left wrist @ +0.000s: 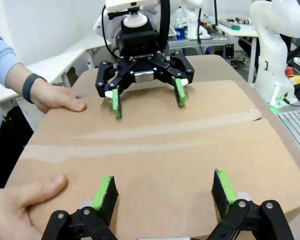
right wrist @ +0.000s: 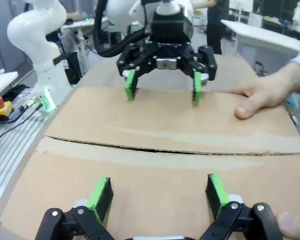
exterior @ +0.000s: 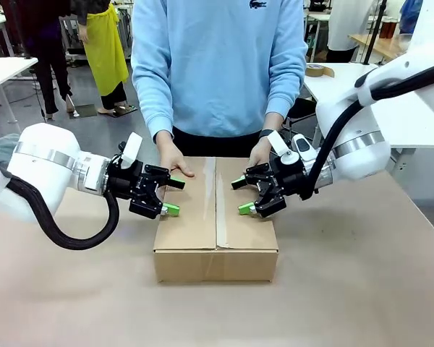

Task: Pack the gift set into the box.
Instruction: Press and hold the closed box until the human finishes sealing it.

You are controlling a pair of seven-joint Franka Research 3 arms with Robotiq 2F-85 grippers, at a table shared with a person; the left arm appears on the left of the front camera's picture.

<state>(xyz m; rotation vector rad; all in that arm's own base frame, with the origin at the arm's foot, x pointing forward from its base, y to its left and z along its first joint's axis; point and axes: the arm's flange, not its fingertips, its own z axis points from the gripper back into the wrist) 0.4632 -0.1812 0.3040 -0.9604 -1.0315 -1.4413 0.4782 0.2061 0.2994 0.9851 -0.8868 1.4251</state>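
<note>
The closed box stood on the table, and the left gripper and the right gripper were both spread wide over its top flaps.

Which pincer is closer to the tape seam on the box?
Right. The right pincer is just beside the tape seam; the left pincer is farther out, by the box edge.

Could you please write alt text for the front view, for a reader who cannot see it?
A closed brown cardboard box, taped along its top seam, sits on a table with the robot's left hand and right hand open above its flaps, fingers pointing inward. A person across the table holds the box by its sides near the far end.
</note>
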